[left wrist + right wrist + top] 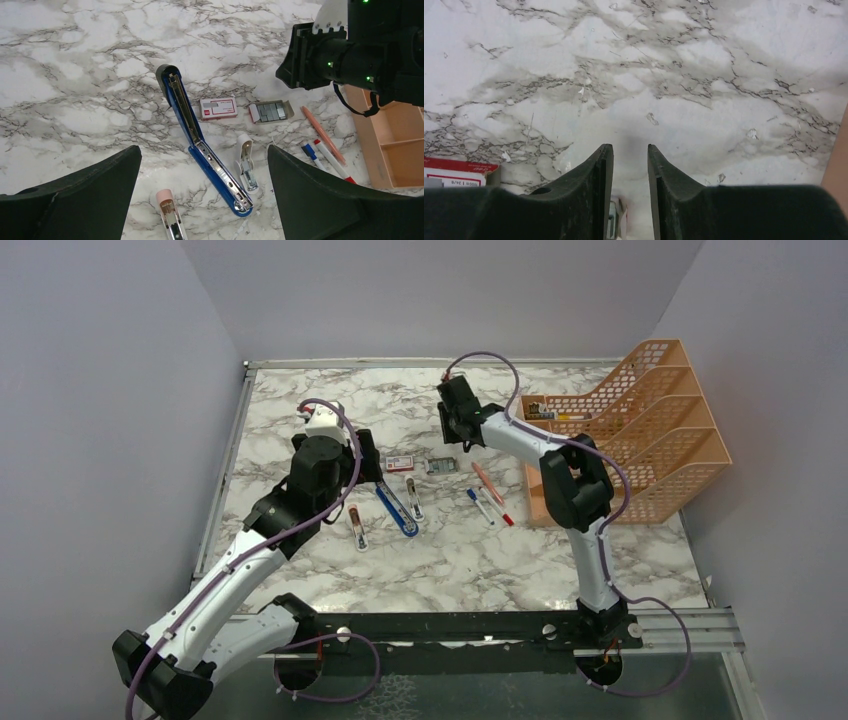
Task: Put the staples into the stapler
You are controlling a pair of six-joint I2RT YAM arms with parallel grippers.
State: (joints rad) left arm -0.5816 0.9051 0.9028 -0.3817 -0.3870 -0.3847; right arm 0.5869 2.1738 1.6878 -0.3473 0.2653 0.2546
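Stapler [397, 508] well inside table [470, 560] edges.

The blue stapler [396, 508] lies open on the marble table [500, 560], the staple sleeve [399, 462] and tray [440, 465] just beyond it.

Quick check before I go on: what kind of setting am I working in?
Probably a walled-in test bench dressed as an office desk: a marble-pattern table, plain grey walls on three sides, an orange mesh file rack, and the opened blue stapler among pens.
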